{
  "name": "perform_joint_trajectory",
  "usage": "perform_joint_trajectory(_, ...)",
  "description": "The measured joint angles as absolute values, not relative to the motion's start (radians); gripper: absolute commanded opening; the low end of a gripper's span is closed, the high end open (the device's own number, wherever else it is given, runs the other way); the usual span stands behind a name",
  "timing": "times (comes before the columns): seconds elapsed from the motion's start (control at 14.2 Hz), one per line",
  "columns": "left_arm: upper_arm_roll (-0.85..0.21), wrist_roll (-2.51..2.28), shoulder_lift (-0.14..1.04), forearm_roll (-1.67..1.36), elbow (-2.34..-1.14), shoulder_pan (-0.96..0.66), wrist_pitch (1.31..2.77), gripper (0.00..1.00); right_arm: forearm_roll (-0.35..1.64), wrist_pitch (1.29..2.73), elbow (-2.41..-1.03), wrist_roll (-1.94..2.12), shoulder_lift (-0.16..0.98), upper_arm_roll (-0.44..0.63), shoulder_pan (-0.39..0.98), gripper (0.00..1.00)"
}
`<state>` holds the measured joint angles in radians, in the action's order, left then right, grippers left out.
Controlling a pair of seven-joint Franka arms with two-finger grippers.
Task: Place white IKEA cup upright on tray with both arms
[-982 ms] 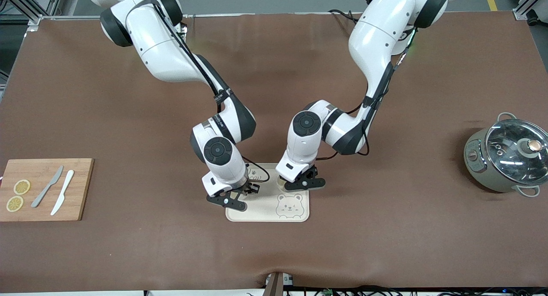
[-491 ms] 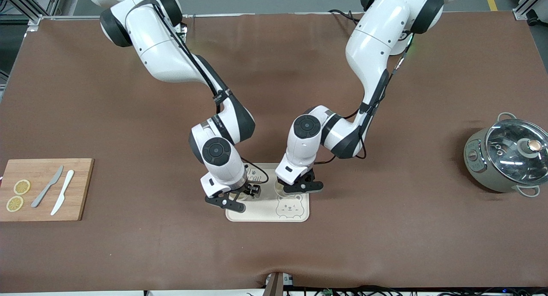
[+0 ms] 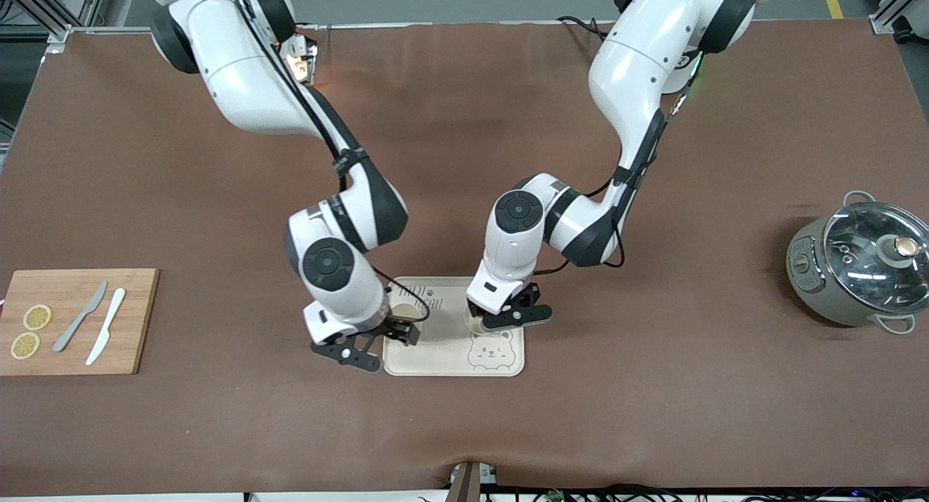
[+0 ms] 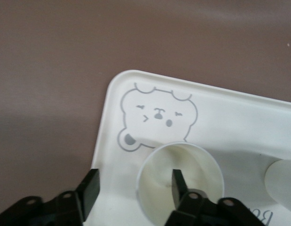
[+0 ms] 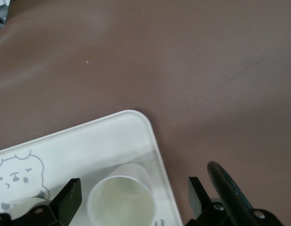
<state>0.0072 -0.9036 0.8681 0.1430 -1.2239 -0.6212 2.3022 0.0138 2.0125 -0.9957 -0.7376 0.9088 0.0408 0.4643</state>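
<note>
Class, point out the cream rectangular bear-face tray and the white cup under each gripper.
Cream rectangular tray [image 3: 508, 364], front view, bare corner by the bear.
White cup under left gripper [image 4: 157, 176], left wrist view, inner wall.
White cup under right gripper [image 5: 121, 203], right wrist view, inside.

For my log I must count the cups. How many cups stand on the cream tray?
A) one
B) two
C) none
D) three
B: the tray bears two upright cups, the first cup under the open left pincer, the second cup under the open right pincer.
</note>
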Motion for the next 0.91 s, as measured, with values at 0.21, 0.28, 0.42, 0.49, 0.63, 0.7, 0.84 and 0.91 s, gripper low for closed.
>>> perform_joint_trajectory(0.21, 0.011, -0.766, 0.752, 0.113, -1.209, -0.548, 2.134, 1.0, 0.014, 1.934, -0.992, -0.613, 0.848, 0.041, 0.391, 1.0)
perform_joint_trajectory(0.28, 0.014, -0.67, 0.706, 0.086, -1.208, -0.509, 2.074, 1.0, 0.014, 1.909, -0.991, -0.561, 0.831, 0.042, 0.368, 1.0)
perform_joint_trajectory(0.42, 0.017, -0.472, 0.626, 0.048, -1.21, -0.413, 1.993, 1.0, 0.016, 1.865, -0.99, -0.448, 0.79, 0.041, 0.312, 1.0)
perform_joint_trajectory(0.49, 0.017, -0.388, 0.595, 0.041, -1.215, -0.365, 1.971, 1.0, 0.016, 1.846, -0.99, -0.403, 0.766, 0.041, 0.283, 1.0)
perform_joint_trajectory(0.63, 0.017, -0.257, 0.556, 0.037, -1.226, -0.282, 1.959, 1.0, 0.017, 1.782, -0.99, -0.349, 0.72, 0.04, 0.233, 1.0)
perform_joint_trajectory(0.7, 0.016, -0.209, 0.547, 0.035, -1.232, -0.251, 1.958, 1.0, 0.017, 1.754, -0.99, -0.326, 0.699, 0.04, 0.215, 1.0)
perform_joint_trajectory(0.84, 0.015, -0.15, 0.54, 0.032, -1.237, -0.206, 1.958, 1.0, 0.017, 1.728, -1.011, -0.283, 0.653, 0.039, 0.185, 1.0)
perform_joint_trajectory(0.91, 0.015, -0.131, 0.538, 0.029, -1.238, -0.191, 1.956, 1.0, 0.017, 1.725, -1.037, -0.256, 0.625, 0.039, 0.17, 1.0)
